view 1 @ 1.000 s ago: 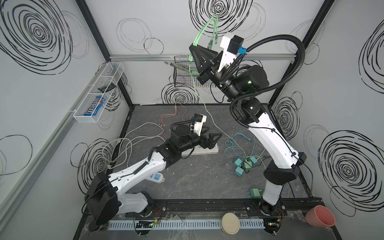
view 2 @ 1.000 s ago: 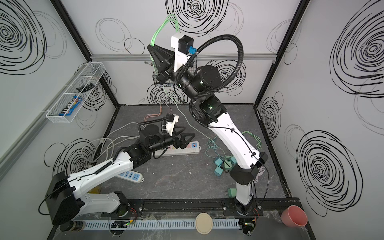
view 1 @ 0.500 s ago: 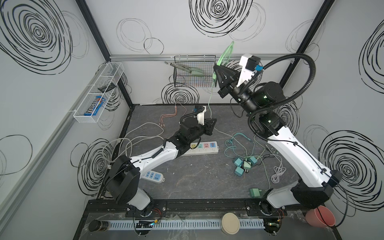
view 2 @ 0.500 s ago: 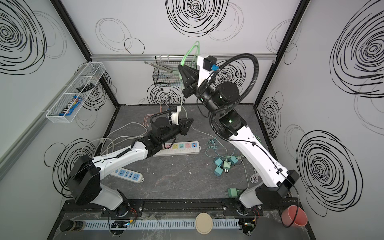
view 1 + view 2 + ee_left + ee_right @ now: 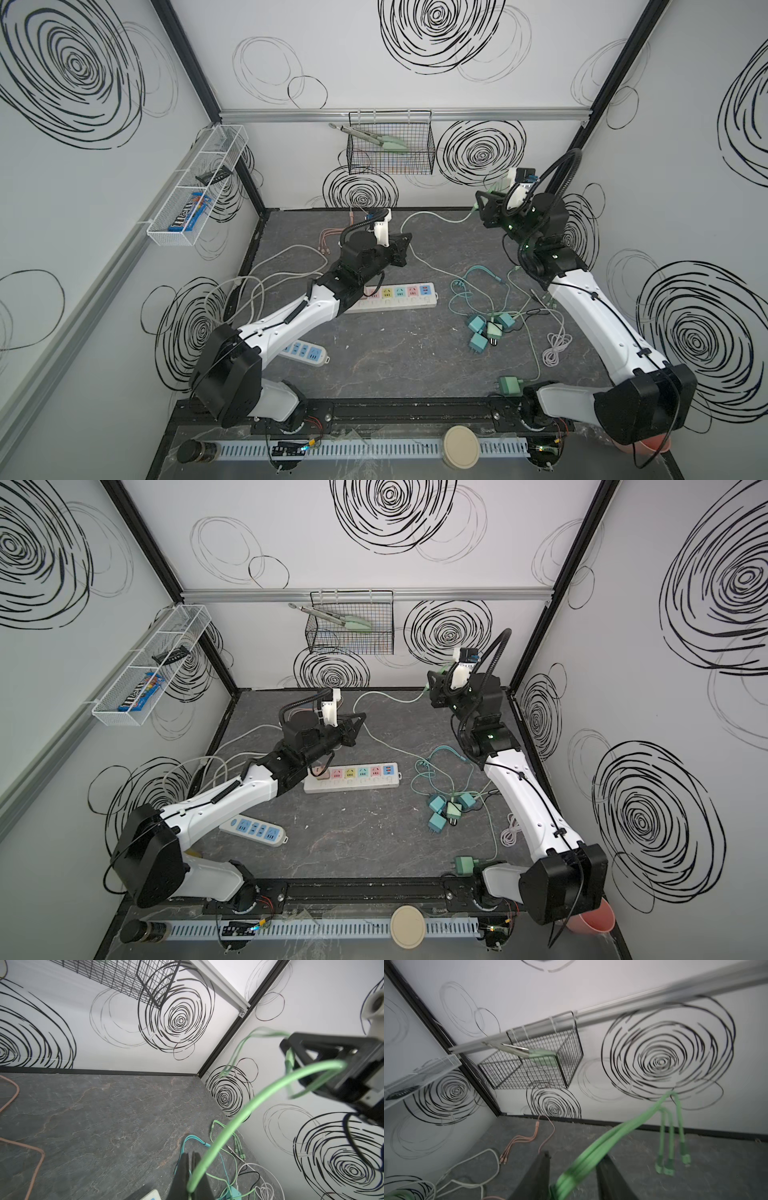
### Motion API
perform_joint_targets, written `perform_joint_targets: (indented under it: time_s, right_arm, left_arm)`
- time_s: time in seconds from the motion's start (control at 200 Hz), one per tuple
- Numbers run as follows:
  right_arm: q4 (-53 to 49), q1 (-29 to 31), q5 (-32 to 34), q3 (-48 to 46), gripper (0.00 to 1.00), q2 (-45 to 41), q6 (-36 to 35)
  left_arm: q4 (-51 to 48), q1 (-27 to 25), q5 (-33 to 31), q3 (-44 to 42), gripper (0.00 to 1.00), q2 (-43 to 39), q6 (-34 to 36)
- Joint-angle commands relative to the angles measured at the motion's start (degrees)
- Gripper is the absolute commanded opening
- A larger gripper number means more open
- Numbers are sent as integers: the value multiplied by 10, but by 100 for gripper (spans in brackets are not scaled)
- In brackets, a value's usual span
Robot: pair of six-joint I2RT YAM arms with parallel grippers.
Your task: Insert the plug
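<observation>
Well, my left hand [image 5: 190, 1167] is pinching the green cable [image 5: 239, 1118] above the counter [image 5: 374, 365], my right hand [image 5: 575, 1155] sitting spread around it. Its plugs [image 5: 670, 1165] are dangling free, none yet entering the power strip [image 5: 395, 294].

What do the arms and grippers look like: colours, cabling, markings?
Both arms match: the left arm and right arm have white link shells, black joint housings and thin black cables clipped alongside. A black corrugated hose loops to each wrist, beside a white camera mount. The left gripper and right gripper have black tapered fingers. No markings legible.
</observation>
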Motion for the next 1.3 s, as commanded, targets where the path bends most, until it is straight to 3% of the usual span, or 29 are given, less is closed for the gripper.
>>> perform_joint_targets:
  time_s: [0.0, 0.14, 0.375, 0.645, 0.811, 1.121, 1.296]
  right_arm:
    - [-99, -16, -32, -65, 80, -16, -28]
    - [-134, -22, -9, -168, 91, -46, -20]
    - [-244, -14, -31, -223, 89, -79, 24]
    - [-304, 20, 9, -303, 90, -127, 79]
    - [-315, 66, 140, -307, 90, -137, 129]
    - [-321, 98, 34, -336, 70, -153, 222]
    - [-356, 132, 56, -377, 68, -202, 279]
  left_arm:
    - [-40, 18, -2, 49, 0, -7, 13]
    - [-83, 29, 10, 96, 0, 16, 24]
    - [-92, 37, 20, 111, 0, 35, 27]
    - [-110, 61, 18, 135, 0, 45, 29]
    - [-112, 67, 26, 136, 0, 43, 34]
    - [-142, 84, 2, 148, 0, 53, 21]
    - [-138, 84, 2, 141, 0, 53, 18]
